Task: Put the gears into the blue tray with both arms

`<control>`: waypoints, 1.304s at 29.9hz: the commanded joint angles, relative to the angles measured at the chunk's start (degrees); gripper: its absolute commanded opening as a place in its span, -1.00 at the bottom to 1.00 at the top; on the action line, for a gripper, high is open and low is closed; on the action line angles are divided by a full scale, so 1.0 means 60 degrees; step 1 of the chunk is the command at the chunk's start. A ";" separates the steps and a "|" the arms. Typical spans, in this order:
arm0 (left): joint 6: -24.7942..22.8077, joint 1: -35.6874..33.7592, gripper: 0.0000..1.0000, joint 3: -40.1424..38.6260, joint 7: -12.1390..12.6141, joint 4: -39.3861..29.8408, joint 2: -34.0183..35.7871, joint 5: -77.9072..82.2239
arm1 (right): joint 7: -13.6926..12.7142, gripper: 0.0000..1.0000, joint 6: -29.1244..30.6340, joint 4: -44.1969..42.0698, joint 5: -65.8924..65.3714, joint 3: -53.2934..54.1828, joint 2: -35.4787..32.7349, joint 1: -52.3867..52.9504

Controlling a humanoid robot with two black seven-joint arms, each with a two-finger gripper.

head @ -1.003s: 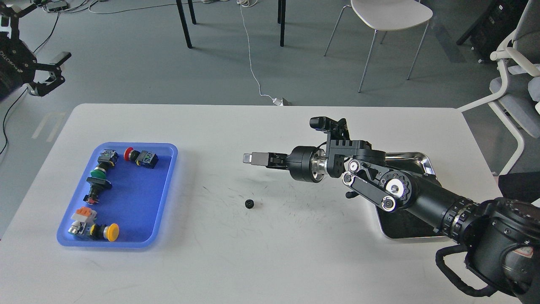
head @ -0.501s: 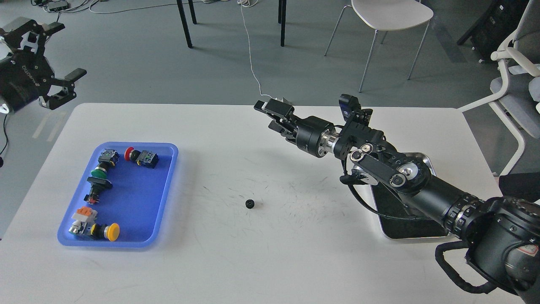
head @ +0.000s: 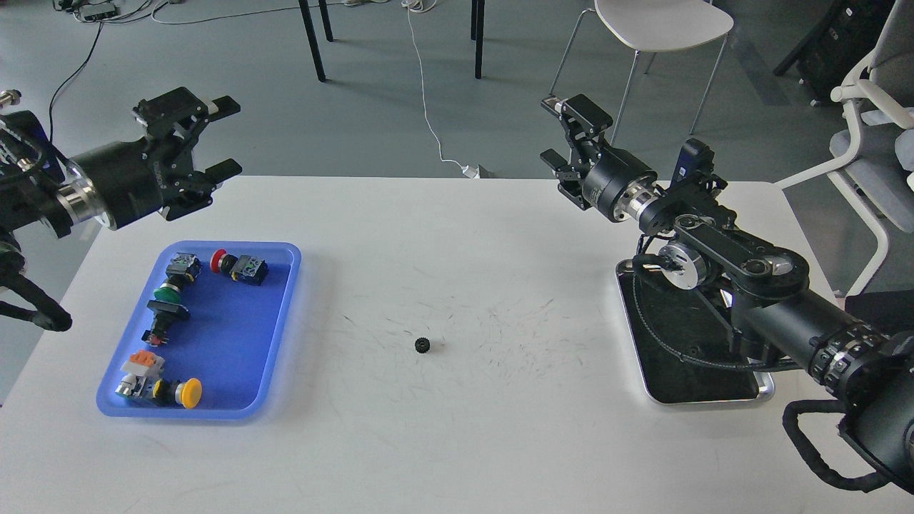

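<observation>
White table (head: pixel 457 442), grey floor behind, 2 arms up over far edge.
One gear (head: pixel 421 345) lies alone mid-table, nothing touching it. Blue tray (head: pixel 283 328) near left edge w/ push-buttons (head: pixel 239 265); steel tray (head: pixel 703 394) near right edge. Left gripper (head: pixel 221 137) fingers apart, empty, above far-left corner. Right gripper (head: pixel 564 132) fingers apart, empty, above far edge.
</observation>
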 commanded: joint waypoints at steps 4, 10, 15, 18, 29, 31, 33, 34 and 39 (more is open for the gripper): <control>0.0592 0.0133 0.97 0.0124 -0.0249 -0.0739 -0.0161 0.1752 | -0.0002 0.89 -0.0066 0.0031 0.0455 0.0888 -0.0502 -0.0323; 0.1456 0.0149 0.96 0.0592 -0.0190 -0.1268 -0.0497 0.2867 | 0.0042 0.89 -0.0198 0.0119 0.0778 0.1577 -0.0824 -0.0925; 0.1794 0.0075 0.95 0.0739 -0.0190 -0.1942 -0.0630 0.4038 | 0.0042 0.91 -0.0198 0.0119 0.0793 0.1973 -0.1088 -0.0998; 0.1955 -0.0042 0.95 0.0812 -0.0015 -0.2016 -0.0747 0.4625 | 0.0071 0.93 -0.0198 0.0090 0.0779 0.2193 -0.1234 -0.1042; 0.2439 -0.0247 0.92 0.0944 0.0839 -0.2352 -0.1334 0.6355 | 0.0071 0.93 -0.0213 0.0134 0.0793 0.2398 -0.1439 -0.1101; 0.2497 -0.0233 0.95 0.0973 0.0311 -0.2236 -0.1289 0.6574 | 0.0071 0.93 -0.0213 0.0207 0.0793 0.2398 -0.1556 -0.1101; 0.2570 -0.0247 0.96 0.0945 -0.0027 -0.2162 -0.1231 0.6910 | 0.0071 0.93 -0.0198 0.0309 0.0793 0.2398 -0.1616 -0.1101; 0.2701 -0.0247 0.96 0.0944 -0.0145 -0.2191 -0.1202 0.7013 | 0.0071 0.93 -0.0213 0.0339 0.0793 0.2398 -0.1659 -0.1086; 0.3083 -0.0145 0.95 0.1061 -0.0688 -0.2221 -0.1172 0.8052 | 0.0071 0.93 -0.0198 0.0412 0.0779 0.2398 -0.1850 -0.1042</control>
